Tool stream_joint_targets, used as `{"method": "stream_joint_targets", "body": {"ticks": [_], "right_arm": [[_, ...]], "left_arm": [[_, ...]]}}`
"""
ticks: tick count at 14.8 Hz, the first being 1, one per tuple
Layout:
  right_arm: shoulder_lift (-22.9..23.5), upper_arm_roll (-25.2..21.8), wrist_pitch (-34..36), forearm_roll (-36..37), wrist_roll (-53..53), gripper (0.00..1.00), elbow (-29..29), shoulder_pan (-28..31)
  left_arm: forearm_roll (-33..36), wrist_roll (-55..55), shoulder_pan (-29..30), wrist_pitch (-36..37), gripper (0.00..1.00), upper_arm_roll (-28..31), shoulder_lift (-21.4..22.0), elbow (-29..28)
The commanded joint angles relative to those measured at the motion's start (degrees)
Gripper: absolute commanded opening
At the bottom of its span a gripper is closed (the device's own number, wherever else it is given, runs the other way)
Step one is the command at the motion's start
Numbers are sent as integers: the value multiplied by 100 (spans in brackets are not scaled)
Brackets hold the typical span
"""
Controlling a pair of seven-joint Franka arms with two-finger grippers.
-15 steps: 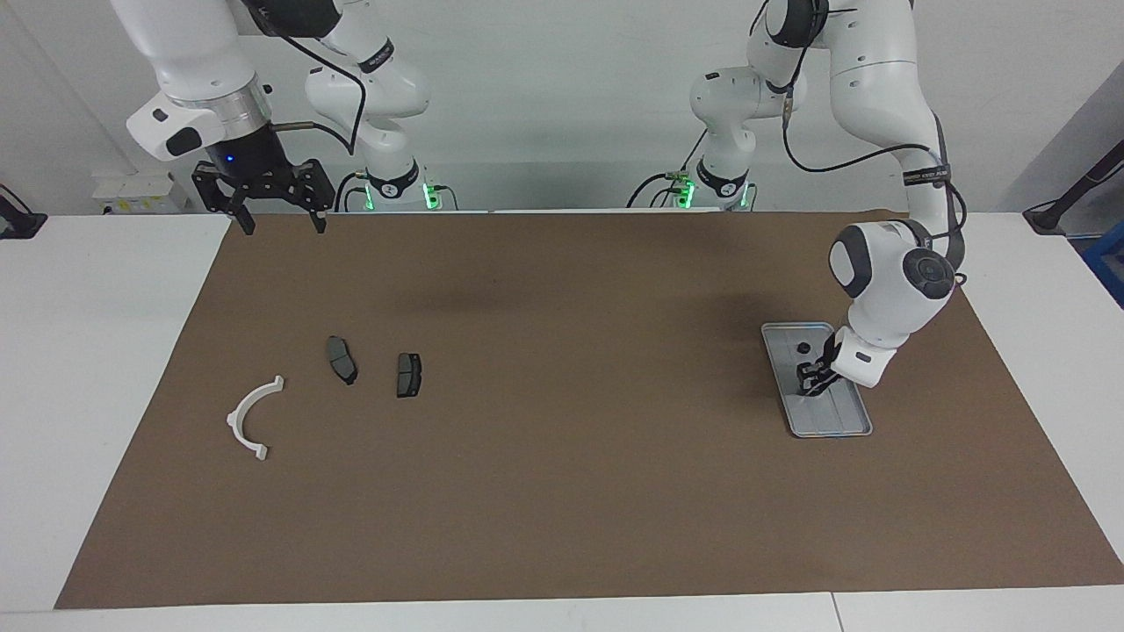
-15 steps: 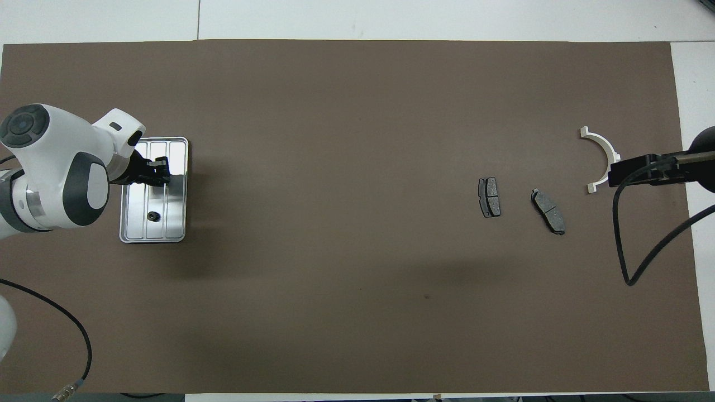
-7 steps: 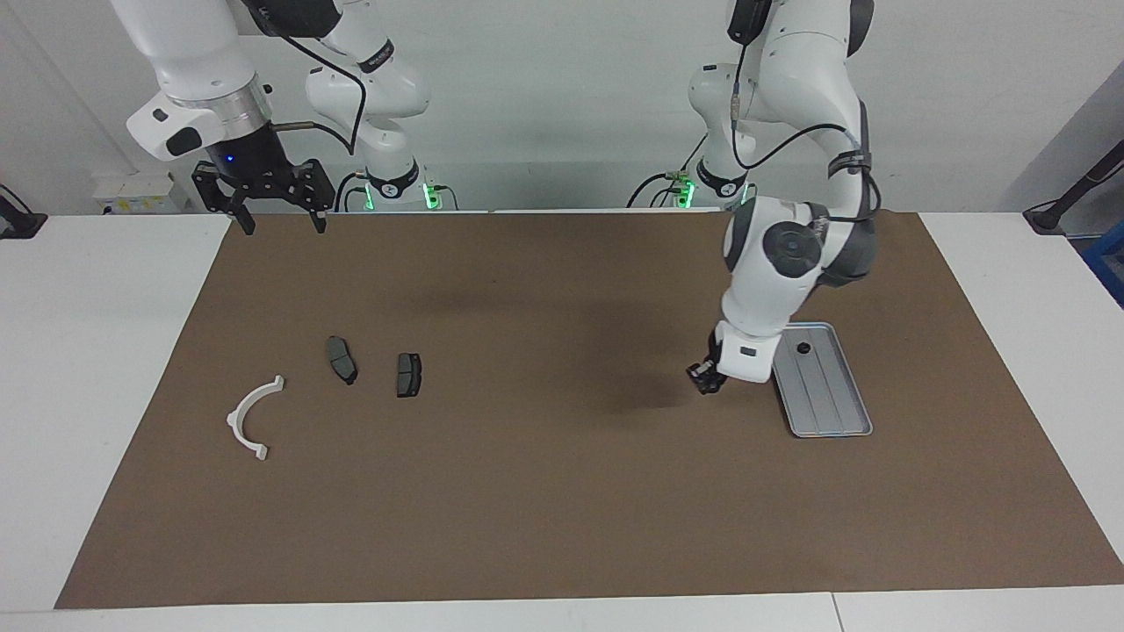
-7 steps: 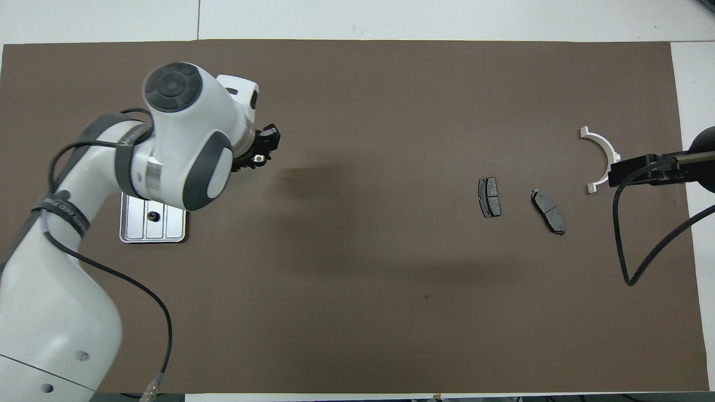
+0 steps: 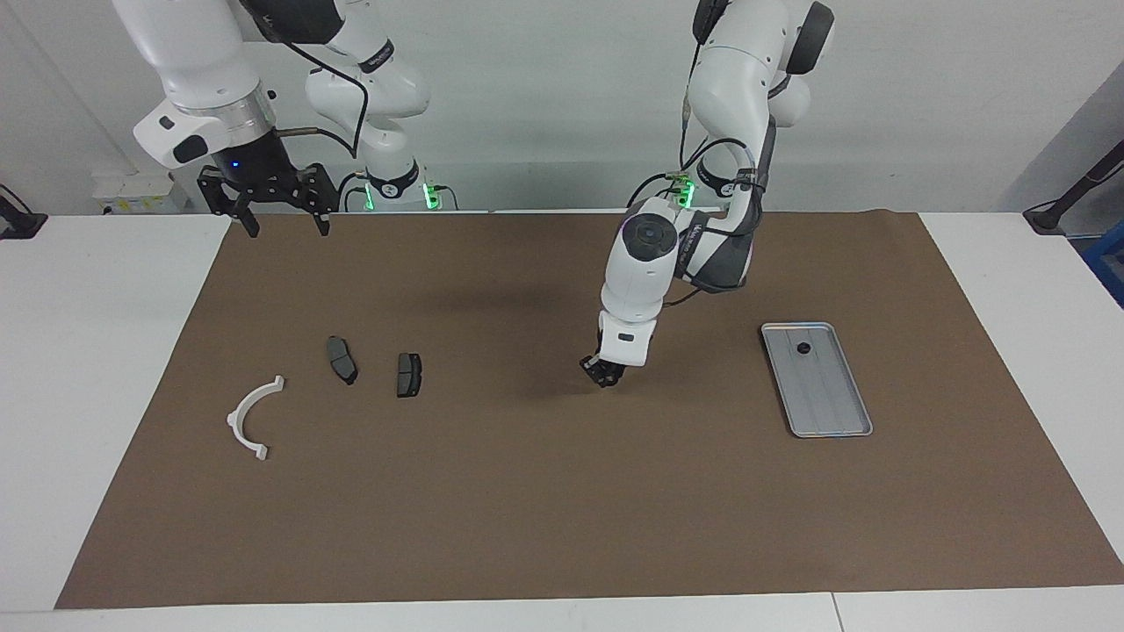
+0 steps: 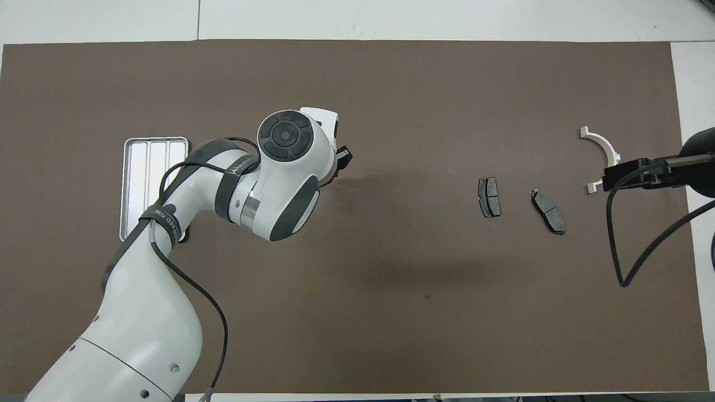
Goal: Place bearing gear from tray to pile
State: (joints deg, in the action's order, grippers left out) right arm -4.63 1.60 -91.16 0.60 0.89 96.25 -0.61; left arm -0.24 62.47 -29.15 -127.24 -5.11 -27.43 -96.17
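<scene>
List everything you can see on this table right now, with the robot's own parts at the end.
tray: one, silver-grey, on the mat toward the left arm's end.
small round part: one, black, on the tray at its end nearer the robots.
brake pads: two, dark grey, side by side toward the right arm's end.
half-ring bracket: one, white, beside the pads, closer to the right arm's end.
mat: one, brown, covering the table.
table: one, white.
left claw: one, black, over the mat between tray and pads.
right claw: one, black, open, waiting over the mat's end by the bracket.
</scene>
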Motion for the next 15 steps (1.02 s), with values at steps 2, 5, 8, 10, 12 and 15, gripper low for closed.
{"method": "stream_joint_targets", "body": {"ticks": [2, 5, 8, 10, 12, 15], "right_arm": [[-117, 42, -393, -174, 96, 100, 508, -18], [-117, 77, -762, -183, 445, 100, 772, -262], [-56, 77, -1052, -183, 1271, 100, 974, -658], [23, 77, -1359, -183, 1615, 100, 1132, -869], [146, 69, -1641, -183, 1966, 100, 1229, -1037], [357, 77, -1931, -183, 2450, 100, 1273, -1309]], "left_arm": [[-64, 20, -135, -284, 6, 116, 71, -446], [-64, 20, -153, -275, 8, 107, 80, -464], [-72, 37, -153, -275, 23, 107, 89, -499], [-64, 160, -179, -389, 23, 107, 115, -622], [-72, 160, -179, -425, 44, 107, 133, -675], [-55, 152, -144, 65, 100, 133, 133, -387]]}}
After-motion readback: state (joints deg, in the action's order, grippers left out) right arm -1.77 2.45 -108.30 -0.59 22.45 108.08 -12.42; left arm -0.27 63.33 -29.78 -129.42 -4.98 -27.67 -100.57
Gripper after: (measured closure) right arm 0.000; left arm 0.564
